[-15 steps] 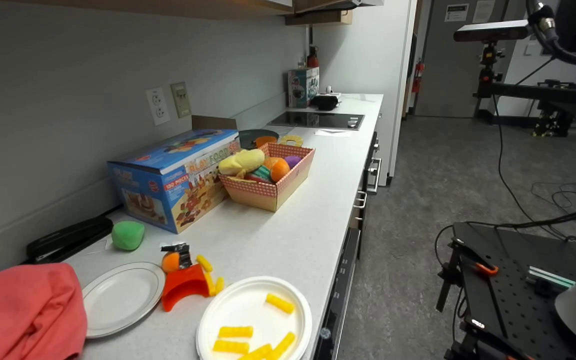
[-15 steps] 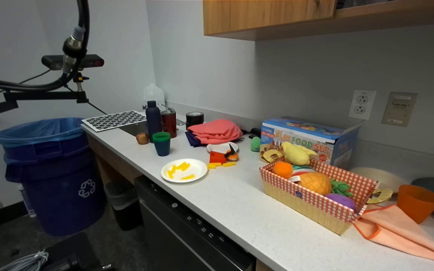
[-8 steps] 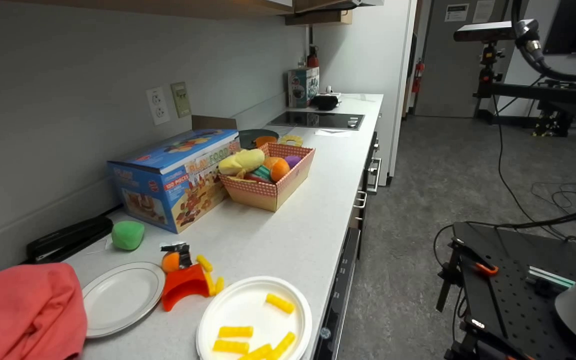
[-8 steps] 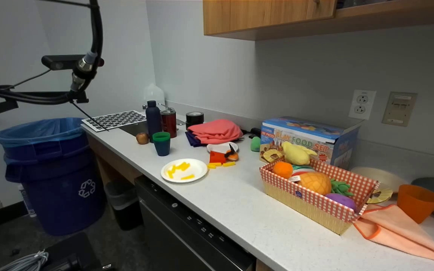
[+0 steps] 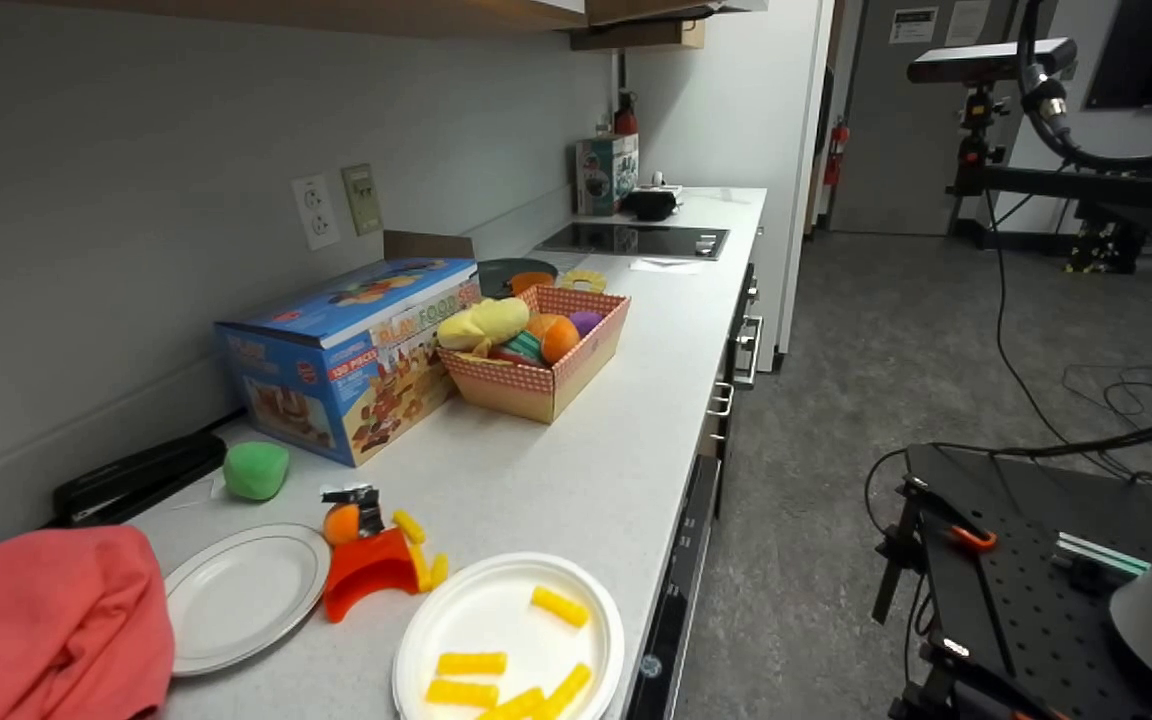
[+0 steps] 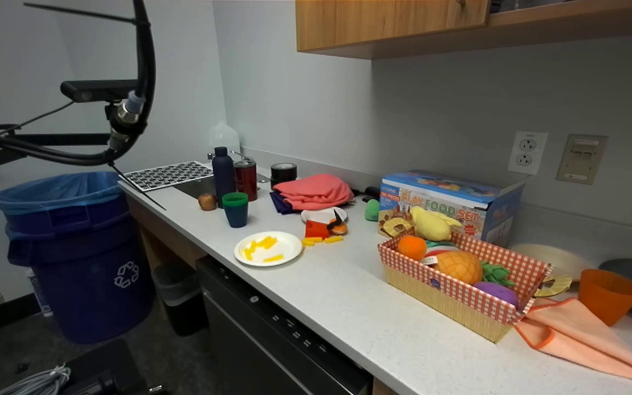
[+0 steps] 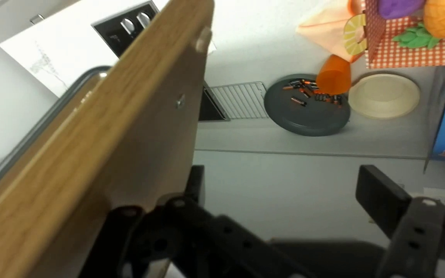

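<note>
My gripper [image 7: 282, 168] is open in the wrist view, with nothing between its fingers. It is outside both exterior views. A wooden panel [image 7: 129, 127], which looks like an open cabinet door, runs diagonally along the left of the wrist view. It has a pale wood edge, a small metal fitting [image 7: 180, 101] and a round bumper. The left finger [image 7: 196, 181] overlaps this panel; I cannot tell whether they touch. The right finger [image 7: 381, 197] stands before the grey wall. The wooden wall cabinet [image 6: 393, 24] shows at the top of an exterior view.
Below are a dark pan [image 7: 303, 119] with batteries, an orange cup [image 7: 334, 75], a cream bowl [image 7: 384, 96] and a checked basket [image 7: 419, 58] of toy food. A blue box [image 6: 447, 192] and a plate [image 6: 244, 258] with yellow pieces are on the counter. Arm cables [image 6: 143, 71] hang at left.
The arm's cables have swung right and slightly down in an exterior view, and left in the opposite camera. The things on the counter have not moved.
</note>
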